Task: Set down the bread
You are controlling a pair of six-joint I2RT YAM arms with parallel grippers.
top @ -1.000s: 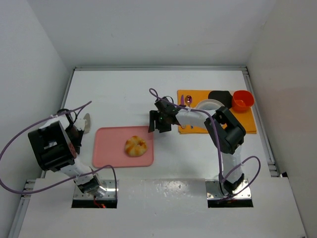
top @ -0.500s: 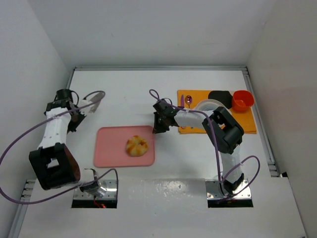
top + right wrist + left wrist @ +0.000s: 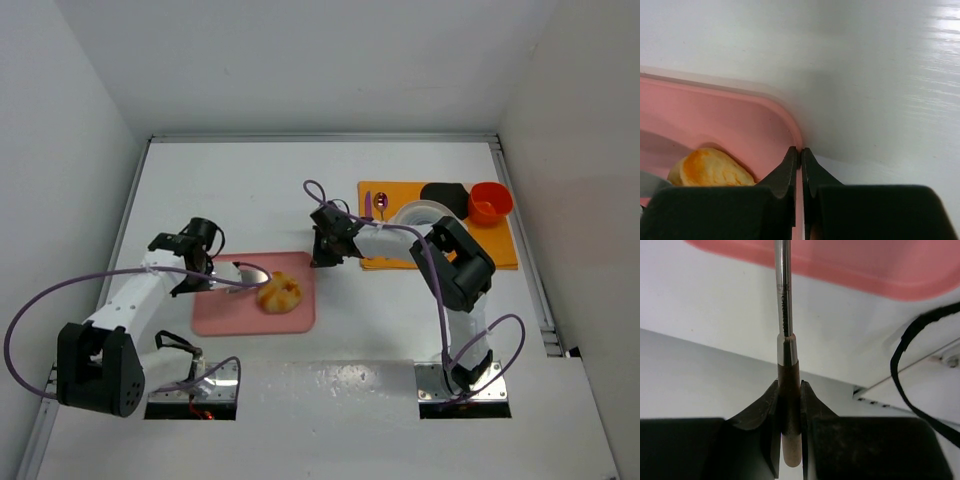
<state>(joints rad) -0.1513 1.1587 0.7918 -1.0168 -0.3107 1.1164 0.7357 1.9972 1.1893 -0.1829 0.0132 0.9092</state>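
The bread [image 3: 279,292], a small golden-brown bun with pale score lines, lies on the right half of a pink tray [image 3: 225,312]. My left gripper [image 3: 198,268] is shut on the wooden handle [image 3: 789,390] of a metal spatula. Its blade [image 3: 252,273] reaches over the tray to the bun's left side. My right gripper [image 3: 320,258] is shut on the tray's far right rim [image 3: 799,145]. In the right wrist view the bread [image 3: 710,167] sits just left of the fingers on the pink tray [image 3: 715,117]. The left wrist view shows the spatula shaft running up to the pink tray [image 3: 865,265].
An orange mat [image 3: 500,252] at the right holds a white dish [image 3: 420,212], a black object [image 3: 445,193], a red cup [image 3: 490,202] and a purple spoon [image 3: 381,203]. White walls close in the table on three sides. A black cable [image 3: 900,355] loops by the left arm's base.
The left arm swung in from the table's left edge, bringing the spatula blade to the bread. The right gripper closed on the tray's rim, and the tray shifted slightly right.
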